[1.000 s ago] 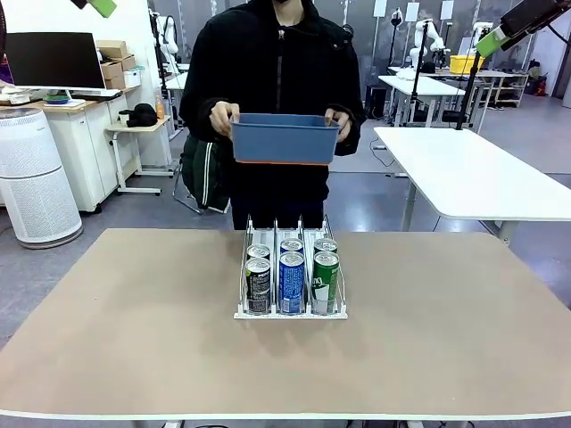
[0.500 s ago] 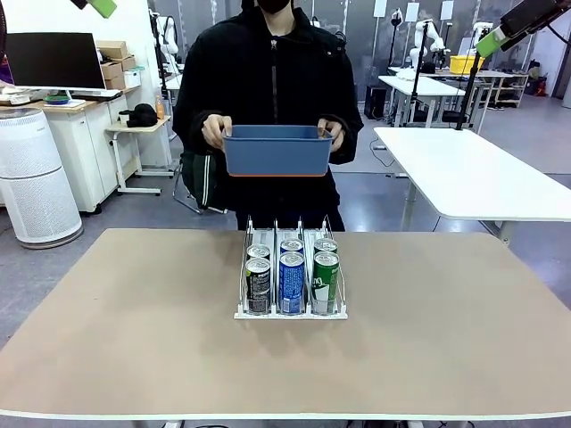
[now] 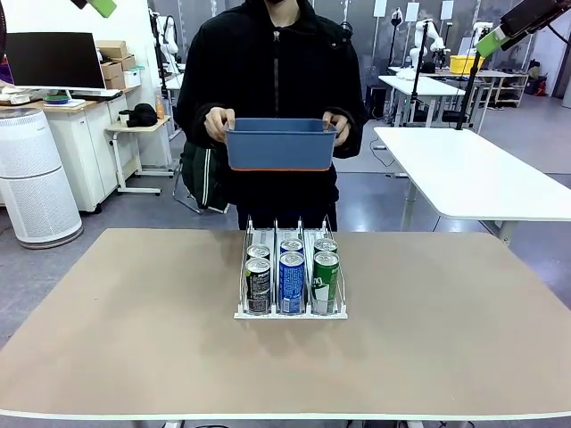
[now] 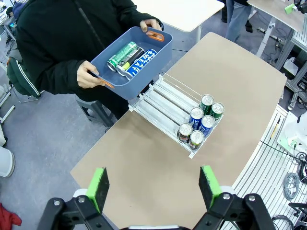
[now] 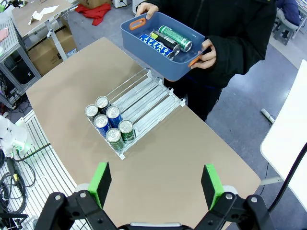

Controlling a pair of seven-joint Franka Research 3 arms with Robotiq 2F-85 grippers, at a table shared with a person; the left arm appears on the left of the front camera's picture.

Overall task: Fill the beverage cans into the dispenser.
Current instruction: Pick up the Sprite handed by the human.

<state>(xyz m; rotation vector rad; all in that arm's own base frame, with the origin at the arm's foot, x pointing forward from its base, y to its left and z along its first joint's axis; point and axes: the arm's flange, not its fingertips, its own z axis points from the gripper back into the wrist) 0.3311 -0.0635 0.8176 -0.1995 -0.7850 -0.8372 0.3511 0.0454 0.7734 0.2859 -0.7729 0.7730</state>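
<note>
While the person holds the blue bin (image 3: pixel 281 147) in the air just behind the dispenser (image 4: pixel 160 103), three beverage cans (image 4: pixel 130 56) lie loose on their sides inside it, touching one another. Six more cans (image 3: pixel 292 281) stand upright at the dispenser's near end, two to a lane, with the far stretch of each lane bare. Both the left pincer (image 4: pixel 153 184) and the right pincer (image 5: pixel 156 184) hang high above the dispenser, jaws spread wide and holding nothing.

The chief risk, as I judge it, is the unsteady bin. It rests on nothing, so any tilt would roll the lying cans and spoil any grasp lined up later. A pincer reaching in could strike the bin wall or crowd the person's hands (image 3: pixel 339 127) on the handles. The packed cans leave little room for a finger between them, and a smooth round can may slip out. Released askew over the dispenser, a can could catch a wire divider and topple onto the surface (image 3: pixel 134 339).
</note>
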